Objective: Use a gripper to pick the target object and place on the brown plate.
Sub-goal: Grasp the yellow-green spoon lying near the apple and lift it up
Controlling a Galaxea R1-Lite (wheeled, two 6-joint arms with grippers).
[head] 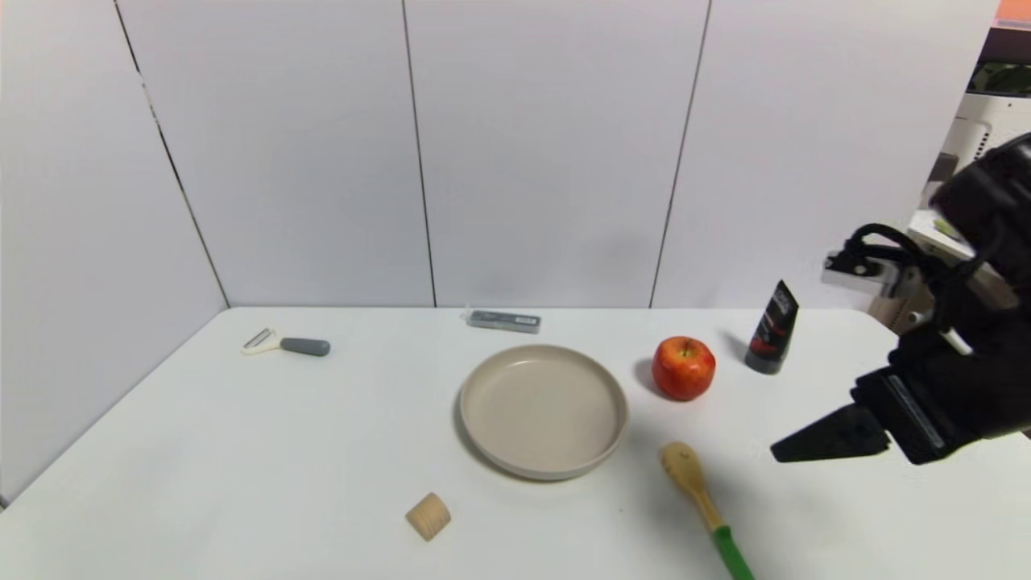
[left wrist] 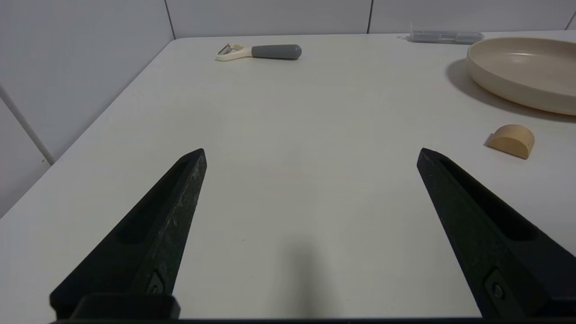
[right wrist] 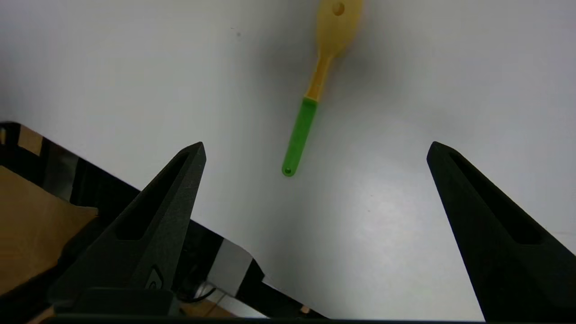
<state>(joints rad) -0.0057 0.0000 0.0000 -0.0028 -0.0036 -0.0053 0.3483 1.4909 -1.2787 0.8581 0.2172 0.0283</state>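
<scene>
The target spoon (head: 699, 494), light wood with a green handle end, lies on the white table right of the brown plate (head: 544, 409), bowl towards the plate. My right gripper (head: 785, 451) hovers open and empty to the spoon's right, above the table. In the right wrist view its jaws stand wide apart (right wrist: 315, 148), with the spoon (right wrist: 315, 85) ahead of them, green end nearest. My left gripper (left wrist: 311, 153) is open and empty over bare table; it does not show in the head view. The plate's rim shows in the left wrist view (left wrist: 517, 90).
A red apple (head: 683, 367) and a black tube (head: 772, 328) stand right of the plate. A wooden cylinder (head: 428, 515) lies front left. A grey-handled peeler (head: 287, 344) and a grey case (head: 504, 321) lie farther back. The table's front edge (right wrist: 148, 198) shows in the right wrist view.
</scene>
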